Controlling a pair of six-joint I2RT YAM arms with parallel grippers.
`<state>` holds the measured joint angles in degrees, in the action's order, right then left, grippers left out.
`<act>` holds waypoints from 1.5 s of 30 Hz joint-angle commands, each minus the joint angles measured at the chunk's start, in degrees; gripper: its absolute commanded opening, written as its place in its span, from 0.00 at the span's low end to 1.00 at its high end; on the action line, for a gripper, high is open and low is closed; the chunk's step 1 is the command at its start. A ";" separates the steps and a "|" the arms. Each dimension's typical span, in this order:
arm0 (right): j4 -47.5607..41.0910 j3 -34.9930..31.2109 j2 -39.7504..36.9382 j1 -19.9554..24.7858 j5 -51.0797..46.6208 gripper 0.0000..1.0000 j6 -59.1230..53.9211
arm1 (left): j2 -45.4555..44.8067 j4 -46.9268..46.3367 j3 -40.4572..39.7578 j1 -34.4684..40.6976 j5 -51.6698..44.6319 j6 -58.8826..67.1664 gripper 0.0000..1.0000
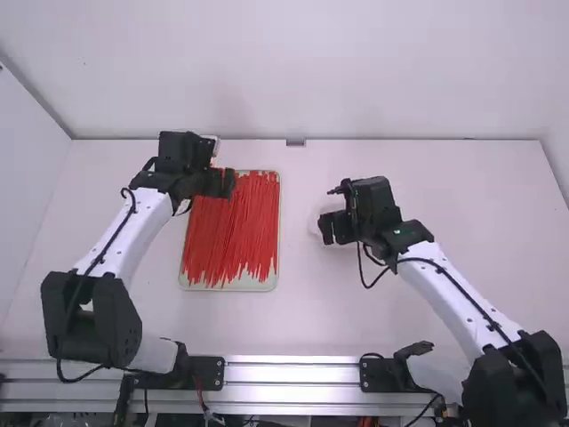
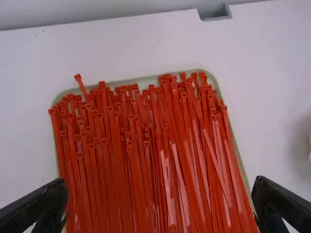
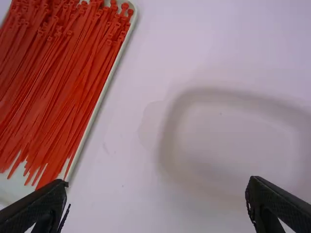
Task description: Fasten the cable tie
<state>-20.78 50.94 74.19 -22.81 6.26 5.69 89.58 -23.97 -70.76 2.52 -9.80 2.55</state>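
Note:
A heap of red cable ties (image 1: 233, 227) lies lengthwise in a pale rectangular tray (image 1: 229, 285) left of the table's middle. My left gripper (image 1: 213, 184) hangs open over the tray's far end. In the left wrist view its fingers stand wide apart on either side of the cable ties' heads (image 2: 146, 141), with nothing between them (image 2: 158, 196). My right gripper (image 1: 333, 227) hovers open to the right of the tray, above a shallow white dish (image 3: 228, 141). The cable ties (image 3: 48, 87) and the tray's rim (image 3: 104, 97) lie off to its side, and nothing is held in the right gripper (image 3: 155, 196).
The white dish (image 1: 313, 222) peeks out from under the right gripper. A small grey bracket (image 1: 295, 140) sits at the table's far edge, seen again as the bracket (image 2: 214, 10) beyond the tray. White walls close off the back and left; bare tabletop spreads to the right.

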 commanded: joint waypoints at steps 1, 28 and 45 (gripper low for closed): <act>-0.26 2.25 0.37 0.00 -0.07 0.98 0.09 | 2.64 -1.05 -3.37 0.11 0.85 -0.92 0.99; -2.23 2.23 0.37 0.02 -0.09 0.98 0.11 | 21.79 7.96 -5.73 0.02 9.44 -5.79 0.59; -2.62 2.23 0.37 -0.07 -0.09 0.98 0.09 | 25.09 11.41 -5.68 0.24 9.44 -5.60 0.32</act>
<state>-23.29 50.94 74.19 -22.72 6.24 5.78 113.99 -12.53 -75.42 2.52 -0.75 -3.25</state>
